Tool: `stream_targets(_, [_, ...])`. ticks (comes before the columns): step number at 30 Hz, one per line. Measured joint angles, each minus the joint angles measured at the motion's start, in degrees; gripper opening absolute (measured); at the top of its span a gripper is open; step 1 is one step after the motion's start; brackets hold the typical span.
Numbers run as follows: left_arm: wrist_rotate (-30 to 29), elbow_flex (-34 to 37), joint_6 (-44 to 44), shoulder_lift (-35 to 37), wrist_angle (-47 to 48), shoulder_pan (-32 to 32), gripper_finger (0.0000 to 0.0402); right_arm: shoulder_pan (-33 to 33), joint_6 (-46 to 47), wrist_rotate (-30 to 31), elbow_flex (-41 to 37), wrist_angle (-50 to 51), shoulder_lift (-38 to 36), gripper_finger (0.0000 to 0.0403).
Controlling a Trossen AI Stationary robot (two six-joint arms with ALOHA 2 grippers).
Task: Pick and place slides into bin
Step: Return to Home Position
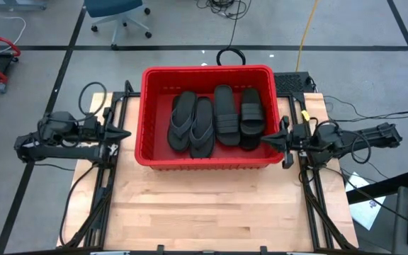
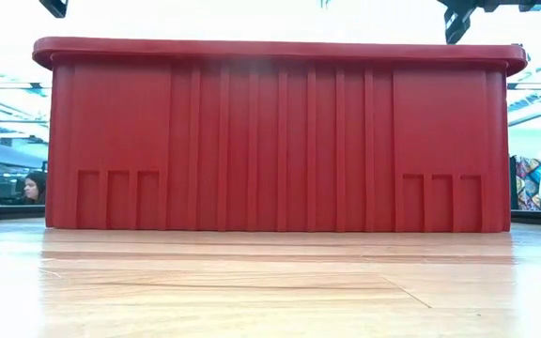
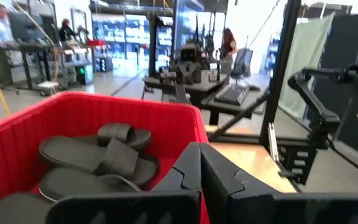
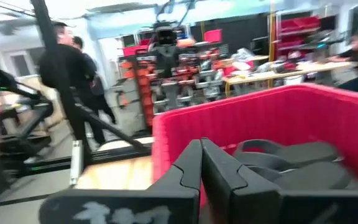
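Observation:
The red bin [image 1: 147, 152] stands at the table's far middle; its near wall [image 2: 280, 141] fills the low view. Inside lie several black slides: two flip-flops [image 1: 190, 124] at left, band-strapped ones [image 1: 236, 115] at right, resting on the bin's floor. They also show in the left wrist view [image 3: 98, 158] and the right wrist view [image 4: 291, 158]. My left gripper [image 1: 125, 134] is shut and empty beside the bin's left wall. My right gripper [image 1: 268, 141] is shut and empty at the bin's right wall.
Bare wooden tabletop [image 1: 211, 205] lies in front of the bin. Black frame rails [image 1: 317, 205] run along both table sides. People and benches show in the room beyond the table [image 4: 73, 68].

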State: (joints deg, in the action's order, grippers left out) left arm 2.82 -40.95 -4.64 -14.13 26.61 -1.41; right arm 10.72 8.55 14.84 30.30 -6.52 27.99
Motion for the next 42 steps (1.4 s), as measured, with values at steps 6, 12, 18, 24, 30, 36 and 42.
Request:
stream_targets(6, [-2.99,0.0,-0.07,4.25,1.05,0.0,0.0,0.0,-0.77,0.41,0.0,4.77,-4.57,0.0])
stream_targets(12, [-4.89,0.0,-0.16,5.66,3.54,0.0,0.0,0.0,-2.28,1.69,0.0,9.01,-7.83,0.0])
stream_targets(18, [-5.82,0.0,-0.43,5.64,5.42,0.0,0.0,-0.74,-1.91,3.13,-0.02,10.2,-10.36,0.0])
stream_targets(24, [-4.21,0.0,-3.16,5.64,5.43,0.0,0.0,-0.77,-3.29,3.38,-0.02,10.29,-12.63,0.0])
stream_targets(30, [-9.82,-0.02,-0.92,5.03,5.28,0.0,0.0,-0.79,-2.08,4.57,-0.02,13.38,-14.4,0.0])
stream_targets(36, [-15.89,-0.02,5.15,5.44,5.4,0.01,0.0,-0.93,-3.28,4.84,-0.02,18.53,-16.01,0.0])
stream_targets(42, [-11.9,-0.13,1.76,8.99,5.54,0.0,0.0,-1.03,-3.81,6.18,-0.02,21.57,-22.1,0.0])
